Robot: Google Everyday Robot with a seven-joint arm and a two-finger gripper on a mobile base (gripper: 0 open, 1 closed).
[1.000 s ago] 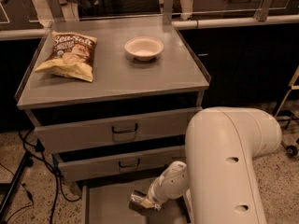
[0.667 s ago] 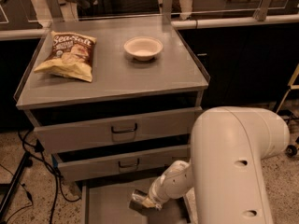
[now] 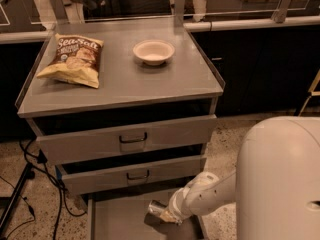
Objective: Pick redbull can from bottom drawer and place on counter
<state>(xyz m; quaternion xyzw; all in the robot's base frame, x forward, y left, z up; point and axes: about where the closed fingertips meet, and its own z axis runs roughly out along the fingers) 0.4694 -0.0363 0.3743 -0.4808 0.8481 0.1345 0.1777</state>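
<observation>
The bottom drawer (image 3: 117,220) is pulled out, showing its flat grey floor. My gripper (image 3: 163,217) reaches down into its right part and is shut on the redbull can (image 3: 157,210), a small silvery cylinder lying tilted at the tip of my white arm (image 3: 205,194). The can looks held just above the drawer floor. The counter (image 3: 125,86) is the broad grey cabinet top above, well above and behind the gripper.
A chips bag (image 3: 75,59) lies on the counter's left side and a pale round bowl (image 3: 153,51) at its back middle. The two upper drawers (image 3: 132,139) stand slightly open above the gripper. My white body (image 3: 280,179) fills the right. Cables (image 3: 27,184) run on the left floor.
My arm and body have shifted slightly to the right, and the can has moved a little right with the gripper. The counter items have not moved.
</observation>
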